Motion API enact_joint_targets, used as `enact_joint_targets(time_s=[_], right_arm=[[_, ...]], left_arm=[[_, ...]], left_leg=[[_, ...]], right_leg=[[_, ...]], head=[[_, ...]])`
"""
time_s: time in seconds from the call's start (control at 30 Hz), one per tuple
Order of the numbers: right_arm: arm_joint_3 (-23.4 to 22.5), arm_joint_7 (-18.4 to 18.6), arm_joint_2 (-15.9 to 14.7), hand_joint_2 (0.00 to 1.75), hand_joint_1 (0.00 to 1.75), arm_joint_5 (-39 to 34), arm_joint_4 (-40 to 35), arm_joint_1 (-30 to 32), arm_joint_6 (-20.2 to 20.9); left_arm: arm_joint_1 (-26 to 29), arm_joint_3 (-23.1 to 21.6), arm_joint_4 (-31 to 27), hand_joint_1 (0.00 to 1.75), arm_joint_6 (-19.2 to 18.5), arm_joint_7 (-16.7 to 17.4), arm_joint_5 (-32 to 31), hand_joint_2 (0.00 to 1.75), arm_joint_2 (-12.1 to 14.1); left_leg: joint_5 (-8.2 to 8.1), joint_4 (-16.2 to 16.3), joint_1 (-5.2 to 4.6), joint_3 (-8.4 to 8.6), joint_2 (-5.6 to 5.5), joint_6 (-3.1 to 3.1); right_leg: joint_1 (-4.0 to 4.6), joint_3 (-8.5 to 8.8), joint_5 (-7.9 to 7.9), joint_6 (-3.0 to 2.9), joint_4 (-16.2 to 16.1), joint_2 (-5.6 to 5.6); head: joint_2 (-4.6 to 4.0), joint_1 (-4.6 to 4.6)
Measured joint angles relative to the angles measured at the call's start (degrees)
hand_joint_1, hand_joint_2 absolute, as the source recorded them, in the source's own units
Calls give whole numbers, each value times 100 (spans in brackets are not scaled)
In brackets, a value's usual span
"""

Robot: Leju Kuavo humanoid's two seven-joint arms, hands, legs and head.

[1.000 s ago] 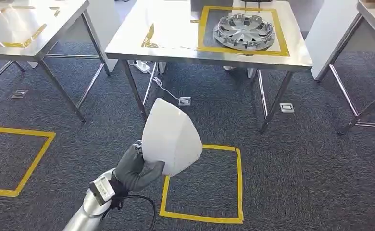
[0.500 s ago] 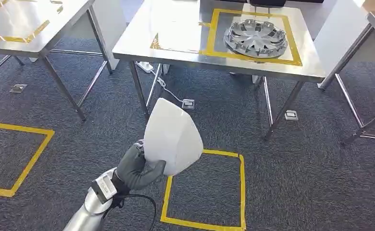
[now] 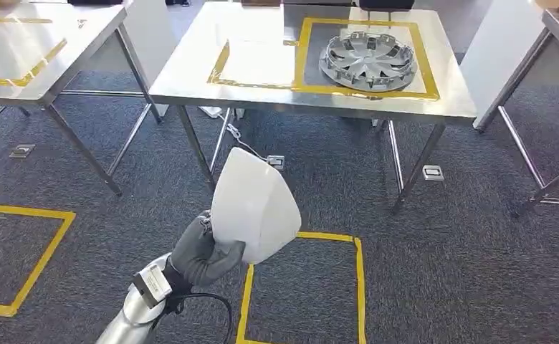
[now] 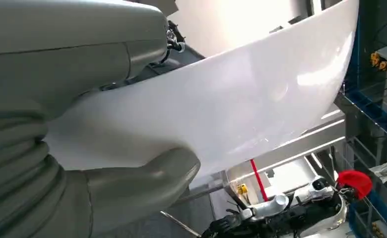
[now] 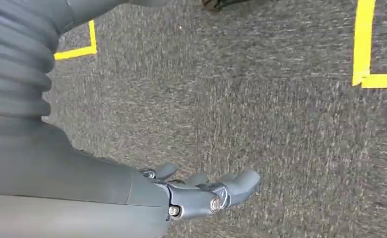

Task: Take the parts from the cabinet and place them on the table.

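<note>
Head view: my left hand [image 3: 203,254], low and left of centre, grips the white part [image 3: 254,204] by its lower edge, and it stands up tall above my fingers. The table [image 3: 190,82] runs along the top of the frame, well apart from the part, with a taped square [image 3: 259,63] that looks free beside the wheel cover [image 3: 368,59] in the other square. Held by 1 edge only, the part could tip or slide out as I walk; carried too low, its top could strike the table rim.

Left wrist view: my thumb [image 4: 147,183] presses the glossy white shell (smooth, so likely slippery). The fingers behind it are hidden, so I cannot tell how deep the hold goes. The dark shapes in the lower right are hard to make out.

Right wrist view: my right hand [image 5: 201,191] hangs over grey carpet [image 5: 281,124], fingers loosely spread, holding nothing. It is no help if the part slips.
</note>
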Motion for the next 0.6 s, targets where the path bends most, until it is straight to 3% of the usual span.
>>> enact_joint_targets(time_s=[0.07, 0.1, 0.13, 0.17, 0.23, 0.27, 0.3, 0.33, 0.4, 0.43, 0.47, 0.5, 0.57, 0.6], right_arm=[[0, 7, 13, 175, 0, 2, 0, -4, 0], [2, 9, 17, 175, 0, 2, 0, -25, 0], [2, 22, 17, 175, 0, 2, 0, -41, 0], [0, 33, 17, 175, 0, 2, 0, -41, -2], [0, 44, 17, 175, 0, 4, 0, -52, -7], [2, 48, 22, 175, 0, 4, 0, -68, -11], [2, 48, 28, 175, 0, 9, 0, -80, -13], [2, 50, 28, 175, 0, 9, 0, -81, -17], [0, 48, 24, 175, 0, 9, 0, -52, -20], [0, 37, 24, 175, 0, 11, 0, -38, -20], [0, 33, 24, 175, 0, 13, 0, -30, -20], [0, 31, 24, 175, 0, 15, 0, -28, -20], [0, 24, 22, 175, 0, 17, 0, -18, -20], [2, 22, 22, 175, 0, 20, 0, -7, -17]], left_arm=[[2, 7, -24, 175, 2, 2, -2, 175, 15], [4, 13, -20, 175, 4, 4, -2, 175, 20], [6, 15, -26, 175, 4, 11, -9, 175, 20], [22, 22, -44, 175, 7, 11, -13, 175, 22], [18, 26, -55, 175, 9, 11, -13, 175, 13], [18, 28, -72, 175, 9, 11, -13, 175, 7], [0, 33, -83, 175, 9, 11, -13, 175, 0], [-14, 33, -87, 175, 9, 11, -13, 175, -11], [-5, 33, -90, 175, 9, 11, -18, 175, -13], [-4, 35, -87, 175, 9, 11, -28, 175, -13], [-5, 35, -90, 175, 9, 11, -28, 175, -13], [-5, 37, -90, 175, 9, 11, -28, 175, -13], [-9, 37, -90, 175, 9, 11, -31, 175, -15], [-17, 37, -90, 175, 9, 11, -31, 175, -15]], left_leg=[[723, -990, -9, 297, 7, 60], [543, -1064, -49, 310, 10, 69], [466, -1078, -48, 315, 12, 106], [535, -1104, -48, 335, 4, 154], [526, -1128, -28, 437, -19, 230], [507, -1170, -10, 505, -13, 259], [482, -1182, -7, 538, -7, 293], [448, -1183, -7, 561, -6, 313], [371, -1183, -8, 622, -10, 322], [334, -1182, -7, 663, -16, 318], [284, -1182, -7, 729, -22, 308], [233, -1182, -7, 803, -23, 292], [120, -1183, -3, 956, -19, 249], [68, -1157, -22, 1014, -16, 220]], right_leg=[[0, 117, -114, 32, -6, -3], [18, 150, -150, 69, 13, 7], [16, 126, -178, 111, -1, 2], [13, 166, -181, 150, 5, -2], [22, 206, -168, 207, 45, -2], [2, 121, -161, 238, 250, -5], [3, -78, -194, 258, 574, -4], [-6, -367, -330, 300, 1009, -4], [-10, -905, -715, 326, 1709, -5], [-15, -1063, -735, 331, 1810, -5], [-23, -1095, -574, 326, 1654, -5], [-26, -1004, -286, 322, 1308, -6], [-26, -651, 432, 301, 295, -13], [-9, -603, 458, 272, 80, -22]], head=[[-2, -11], [-2, -8], [-2, -17], [-2, -13], [-2, -6], [-2, 4], [-2, 22], [-2, 39], [-2, 55], [-2, 66], [-2, 77], [-2, 81], [-2, 94], [-2, 103]])
